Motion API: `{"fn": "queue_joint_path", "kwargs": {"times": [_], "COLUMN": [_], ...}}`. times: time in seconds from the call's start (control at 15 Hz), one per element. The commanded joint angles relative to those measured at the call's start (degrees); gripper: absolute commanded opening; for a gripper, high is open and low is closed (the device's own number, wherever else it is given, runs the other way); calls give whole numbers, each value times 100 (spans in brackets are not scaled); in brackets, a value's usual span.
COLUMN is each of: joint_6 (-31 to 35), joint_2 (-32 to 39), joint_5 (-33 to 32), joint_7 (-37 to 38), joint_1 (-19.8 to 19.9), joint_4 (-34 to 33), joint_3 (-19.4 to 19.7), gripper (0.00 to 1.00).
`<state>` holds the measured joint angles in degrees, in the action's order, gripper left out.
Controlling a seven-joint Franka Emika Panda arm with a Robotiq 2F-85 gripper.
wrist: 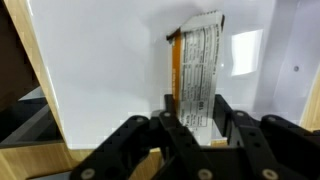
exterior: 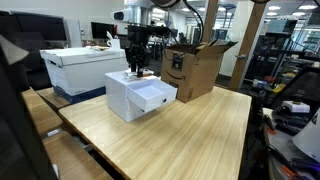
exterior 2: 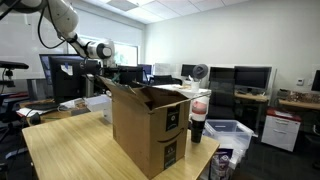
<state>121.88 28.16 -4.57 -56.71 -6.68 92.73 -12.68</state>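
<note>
pincer (wrist: 197, 118) pinching packet (wrist: 197, 60) | drawer (exterior: 155, 97) at 4 o'clock | risk: thin packet may slip, land on box (exterior: 120, 92), miss drawer

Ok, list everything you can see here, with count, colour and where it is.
Printed packet: one, white with an orange stripe, held over a white surface, wrist view.
Drawer unit: one, white, at the table's back edge, drawer pulled out.
Cardboard box: one, brown, flaps open, beside the drawer unit.
Storage box: one, white, lidded, on a surface beyond the table.
Table: one, light wood.
Monitors: several, dark, background desks.
Gripper: one, black, above the drawer unit; holding the packet.
</note>
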Motion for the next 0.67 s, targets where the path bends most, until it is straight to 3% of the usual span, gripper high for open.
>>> {"fn": "queue_joint_path", "kwargs": {"times": [0.0, 0.6], "joint_6": [64, 80], "joint_2": [-182, -176], "joint_5": [31, 46], "joint_7": [-295, -389], "joint_1": [77, 75], "joint_4": [250, 314], "joint_3": [-25, -17], "gripper": [16, 16]}}
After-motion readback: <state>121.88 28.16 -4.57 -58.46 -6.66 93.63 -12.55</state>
